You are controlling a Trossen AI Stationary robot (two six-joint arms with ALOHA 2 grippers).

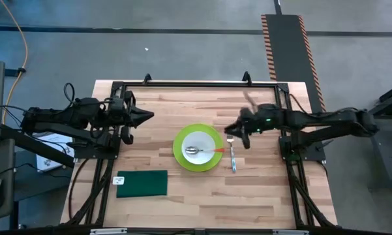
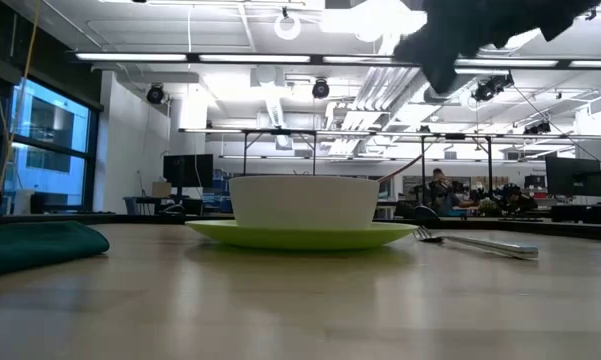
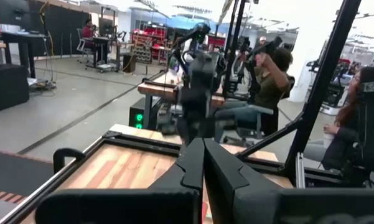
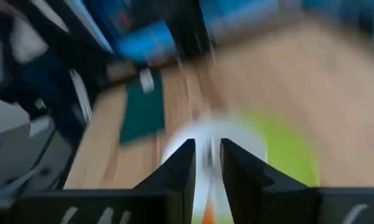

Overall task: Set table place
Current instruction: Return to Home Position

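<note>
Though seemingly laid in full, needs homing. On desk (image 1: 202, 196), nearer-left of green plate (image 1: 178, 149): green cloth (image 1: 141, 183). On plate: white bowl (image 2: 303, 203) holding orange spoon (image 1: 204, 151); fork (image 1: 233, 156) just beside, right. Beyond plate's right rim, right end effector (image 1: 229, 132), slightly apart, empty. Left of plate, left end effector (image 1: 149, 116), pressed together. Next: retract right arm clear of bowl.

**Bright even light, right wrist smeared**

I'm seeing ceiling strip lights (image 2: 230, 57) lighting the table (image 1: 202, 189) evenly, shadows falling soft. Glare is blowing out the ceiling (image 2: 220, 25) in the low view, near table edge going soft there. Right wrist view is streaking with motion blur. Left wrist view is blooming white at the far end.
</note>
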